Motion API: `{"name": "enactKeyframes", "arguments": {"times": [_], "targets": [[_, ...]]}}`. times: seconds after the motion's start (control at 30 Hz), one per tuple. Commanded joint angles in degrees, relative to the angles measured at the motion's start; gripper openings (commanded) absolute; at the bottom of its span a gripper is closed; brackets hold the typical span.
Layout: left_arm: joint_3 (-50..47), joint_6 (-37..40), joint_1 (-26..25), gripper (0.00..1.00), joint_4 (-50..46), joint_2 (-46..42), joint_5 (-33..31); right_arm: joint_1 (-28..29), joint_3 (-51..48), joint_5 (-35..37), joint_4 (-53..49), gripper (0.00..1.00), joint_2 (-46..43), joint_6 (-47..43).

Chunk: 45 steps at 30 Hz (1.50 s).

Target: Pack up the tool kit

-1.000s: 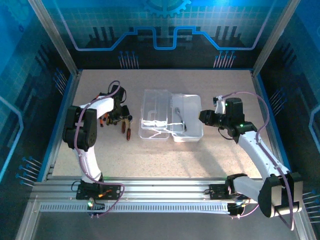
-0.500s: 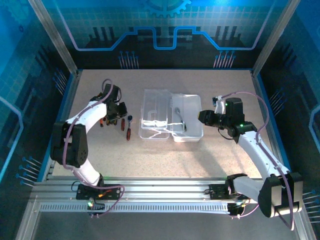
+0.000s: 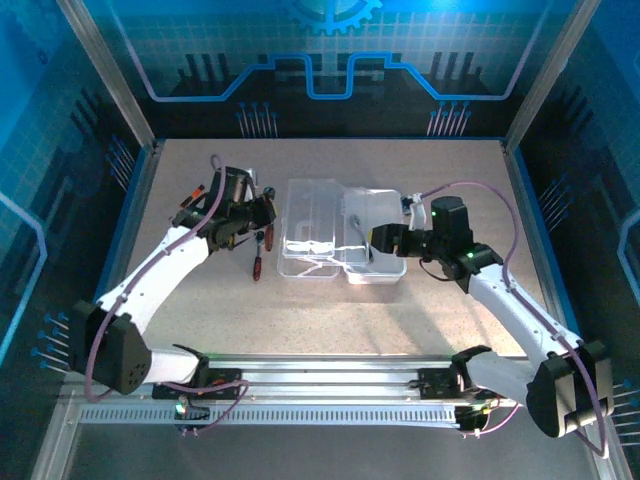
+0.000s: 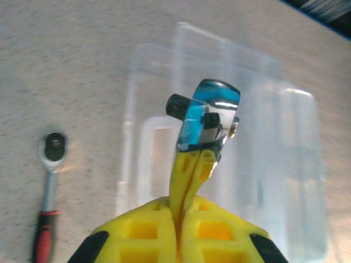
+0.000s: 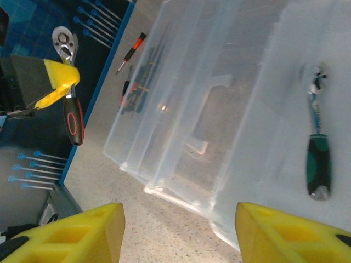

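Both arms have swung toward the open case on the table: left hand clenched on a small ratchet, right hand released beside it; that slim pinch could slip early

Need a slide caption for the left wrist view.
Left gripper holds a ratchet beside the clear case; another ratchet beside it.

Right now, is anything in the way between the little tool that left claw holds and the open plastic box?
Nothing visible. The left gripper holds the ratchet in the air beside the open case, whose lid lies flat. The right gripper hovers open at the case's other side.
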Motion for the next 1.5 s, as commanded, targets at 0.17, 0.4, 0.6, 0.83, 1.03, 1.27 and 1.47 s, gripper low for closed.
{"name": "enactKeyframes", "arguments": {"times": [0.17,0.4,0.6,0.83,1.03,1.27,1.47], "targets": [[-2.2,-7.8,-5.7,0.00,14.1,-2.3,0.6,6.7,3.1,1.1,4.5,0.55,1.3,0.5],[-7.7,-17.1,-11.1,0.00,27.3,-1.5,1.6,13.0,4.8,2.4,10.1,0.61,4.7,2.4],[-9.9,-22.2,-15.1,0.00,32.7,-1.4,0.3,15.2,7.8,4.0,8.9,0.64,8.2,1.4],[-9.7,-23.8,-16.0,0.00,33.8,-0.7,1.4,15.4,8.5,2.1,10.6,0.63,10.7,2.1],[-9.8,-24.3,-16.2,0.00,34.3,-0.5,2.2,15.5,8.6,1.4,11.9,0.58,11.9,3.0],[-9.7,-24.7,-16.3,0.00,34.4,0.0,2.3,15.6,9.6,0.9,12.8,0.51,14.2,4.5],[-9.9,-25.1,-16.3,0.00,35.2,0.8,3.0,15.7,10.5,0.3,13.9,0.42,15.6,5.5]]}}
